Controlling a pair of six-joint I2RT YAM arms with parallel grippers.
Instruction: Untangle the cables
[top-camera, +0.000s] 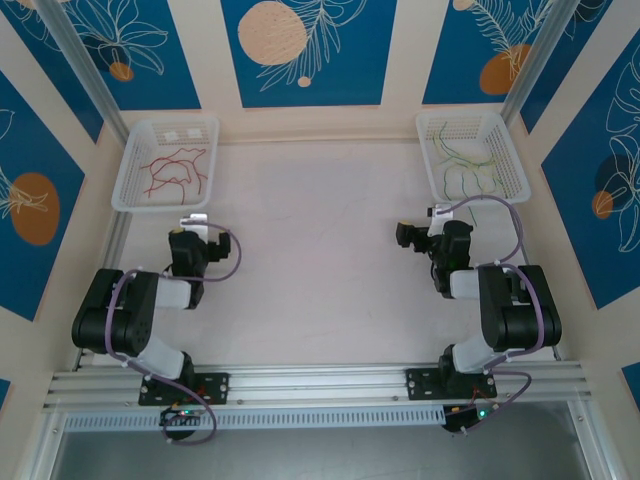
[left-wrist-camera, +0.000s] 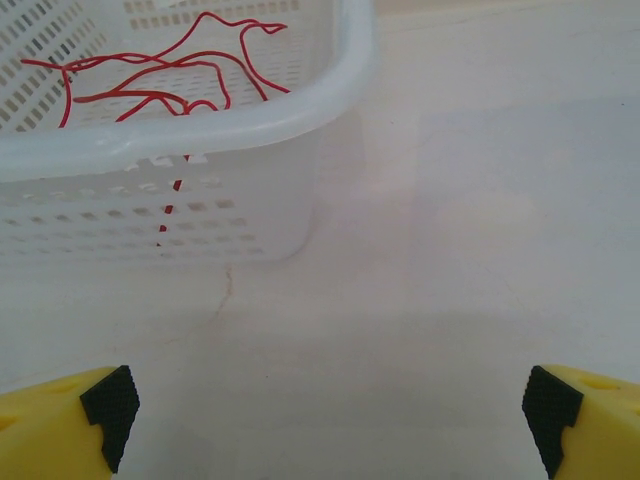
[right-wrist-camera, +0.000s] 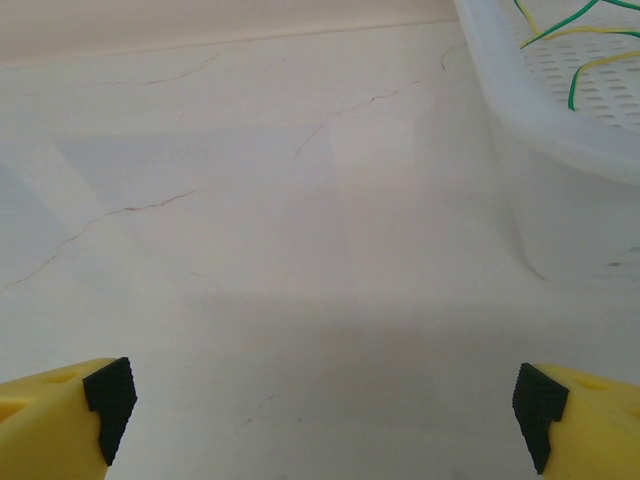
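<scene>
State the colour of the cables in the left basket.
Red. The cables show best in the left wrist view.

At far left of bench (top-camera: 320, 270): left basket (top-camera: 160, 206), with left cables (top-camera: 175, 170) inside. At far right: right basket (top-camera: 458, 115), with right cables (top-camera: 465, 170) inside. Left gripper (left-wrist-camera: 327, 403) just before left basket's near right corner; right gripper (right-wrist-camera: 320, 400) before right basket's near left corner.

Pale table (top-camera: 320, 270): left basket (top-camera: 160, 206), right basket (top-camera: 521, 172).
</scene>
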